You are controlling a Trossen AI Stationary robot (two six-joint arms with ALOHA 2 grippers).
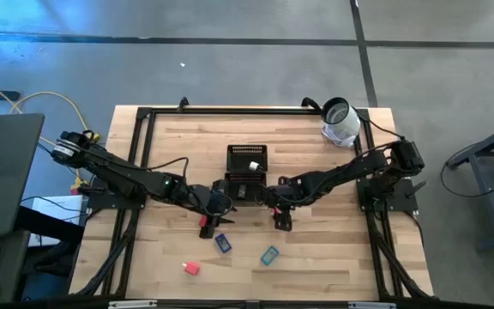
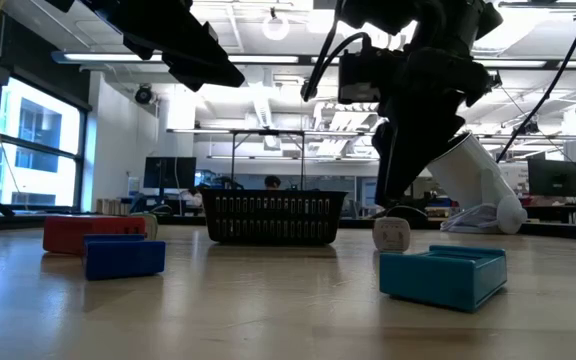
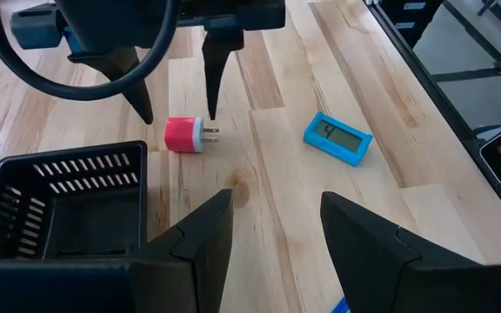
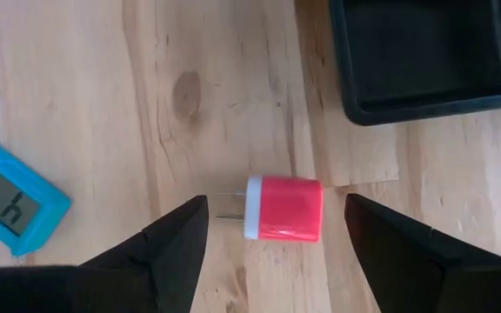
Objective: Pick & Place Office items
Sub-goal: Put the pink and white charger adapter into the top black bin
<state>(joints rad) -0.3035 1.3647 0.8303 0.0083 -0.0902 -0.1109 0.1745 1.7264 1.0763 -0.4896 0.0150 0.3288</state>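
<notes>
A red-and-white plug block lies on its side on the wood, just in front of the black mesh tray. My right gripper is open and points down over it, with one finger on each side and a gap to each. The left wrist view shows those same fingers standing around the block. My left gripper hovers open by the tray's near left corner with nothing between its fingers. A teal block, a blue block and a red block lie nearer the front edge.
A small red piece lies near the front left. A white-and-grey roll stands at the far right corner. Black frame rails run along the table's sides. Bare wood lies to the right of the teal block.
</notes>
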